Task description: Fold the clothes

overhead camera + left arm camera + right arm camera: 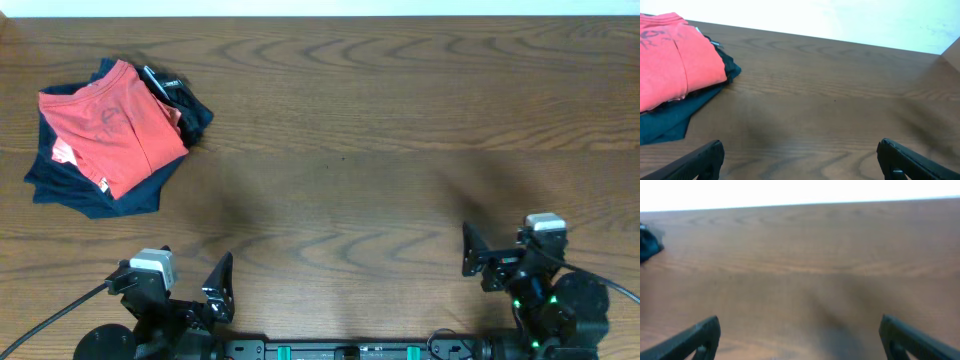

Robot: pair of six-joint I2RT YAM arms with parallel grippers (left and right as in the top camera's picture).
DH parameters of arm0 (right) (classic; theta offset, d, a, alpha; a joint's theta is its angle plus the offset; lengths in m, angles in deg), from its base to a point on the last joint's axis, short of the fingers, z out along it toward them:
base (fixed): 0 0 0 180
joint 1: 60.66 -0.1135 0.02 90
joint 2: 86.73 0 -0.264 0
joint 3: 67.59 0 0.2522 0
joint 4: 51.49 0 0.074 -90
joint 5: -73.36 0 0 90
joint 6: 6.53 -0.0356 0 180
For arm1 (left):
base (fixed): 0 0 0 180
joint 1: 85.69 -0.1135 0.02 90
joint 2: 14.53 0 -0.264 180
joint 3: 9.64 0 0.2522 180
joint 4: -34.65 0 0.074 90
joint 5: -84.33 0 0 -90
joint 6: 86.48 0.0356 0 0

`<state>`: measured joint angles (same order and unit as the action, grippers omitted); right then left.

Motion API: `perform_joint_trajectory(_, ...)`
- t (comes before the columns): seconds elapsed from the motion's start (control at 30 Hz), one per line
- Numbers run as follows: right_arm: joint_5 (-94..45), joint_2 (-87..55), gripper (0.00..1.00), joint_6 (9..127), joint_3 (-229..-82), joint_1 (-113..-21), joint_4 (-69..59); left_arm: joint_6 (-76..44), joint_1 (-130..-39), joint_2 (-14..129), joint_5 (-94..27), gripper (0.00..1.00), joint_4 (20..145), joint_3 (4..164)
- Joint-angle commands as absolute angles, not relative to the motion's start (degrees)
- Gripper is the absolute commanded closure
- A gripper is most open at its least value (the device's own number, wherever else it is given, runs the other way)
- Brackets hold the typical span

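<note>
The red-orange cotton T-shirt (115, 125) lies folded atop dark navy garments (95, 195) on the wooden surface (380, 150). The left claw (800, 167) and right claw (800, 342) sit released and empty. Folding looks finished.

The T-shirt (112, 128) lies on top of a pile of other garments (95, 195) at the far left of the table (380, 150). The left gripper (800, 167) and right gripper (800, 340) sit along the near edge, well apart from the pile.

We see the red-orange T-shirt (115, 125) folded into a compact rectangle, lying flat atop dark garments (100, 200) at the table's (400, 150) far-left corner.
</note>
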<state>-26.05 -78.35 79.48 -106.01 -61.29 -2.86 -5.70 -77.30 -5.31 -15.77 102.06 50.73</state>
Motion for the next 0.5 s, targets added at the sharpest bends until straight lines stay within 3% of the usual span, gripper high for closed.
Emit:
perform_joint_trajectory(0.0,-26.6,-82.2,0.01,81.1,-99.3,-63.2,-9.8,-6.4,-77.1,-5.6,-15.4,0.02,102.0,50.6)
perform_joint_trajectory(0.3,-26.5,-86.5,0.01,89.0,-83.7,-64.1,-35.2,-6.4,-77.1,-5.6,-15.4,0.02,102.0,50.6)
perform_joint_trajectory(0.47,-26.4,-86.5,0.01,92.3,-81.7,-64.1,-34.4,-6.4,-77.1,-5.6,-15.4,0.02,102.0,50.6)
